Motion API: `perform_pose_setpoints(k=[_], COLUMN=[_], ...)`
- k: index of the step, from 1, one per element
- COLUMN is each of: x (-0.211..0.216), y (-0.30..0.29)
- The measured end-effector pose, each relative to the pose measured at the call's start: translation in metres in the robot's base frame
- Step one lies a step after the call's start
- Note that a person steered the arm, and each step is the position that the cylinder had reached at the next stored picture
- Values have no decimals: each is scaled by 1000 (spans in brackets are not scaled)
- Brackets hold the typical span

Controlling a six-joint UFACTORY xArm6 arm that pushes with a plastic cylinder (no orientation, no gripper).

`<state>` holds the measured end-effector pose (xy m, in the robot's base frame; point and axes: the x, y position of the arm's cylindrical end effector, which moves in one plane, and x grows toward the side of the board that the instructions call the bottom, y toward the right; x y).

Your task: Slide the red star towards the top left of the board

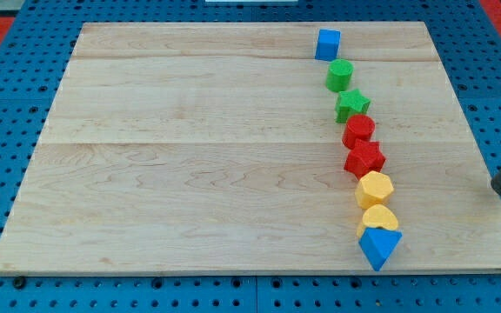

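Note:
The red star (364, 159) lies on the wooden board (190, 156), right of centre, in a curved line of blocks running from the view's top to its bottom. A red round block (358, 131) touches it from above and a yellow hexagon (375, 189) sits just below it. My tip (499, 189) is the end of a dark rod entering from the view's right edge. It is at the board's right edge, far to the right of the red star, and touches no block.
The line also holds a blue cube (327, 43) at the top, a green round block (340, 76), a green star (351, 106), a yellow heart-like block (378, 219) and a blue triangle (378, 247) near the bottom edge. Blue pegboard (7, 104) surrounds the board.

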<state>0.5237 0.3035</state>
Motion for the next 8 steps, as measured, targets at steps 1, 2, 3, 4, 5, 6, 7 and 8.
perform_pose_setpoints(k=[1, 2, 3, 4, 5, 6, 7, 8], x=[-5, -15, -19, -35, -53, -44, -35, -37], y=[0, -24, -82, -98, -123, -178, -156, -188])
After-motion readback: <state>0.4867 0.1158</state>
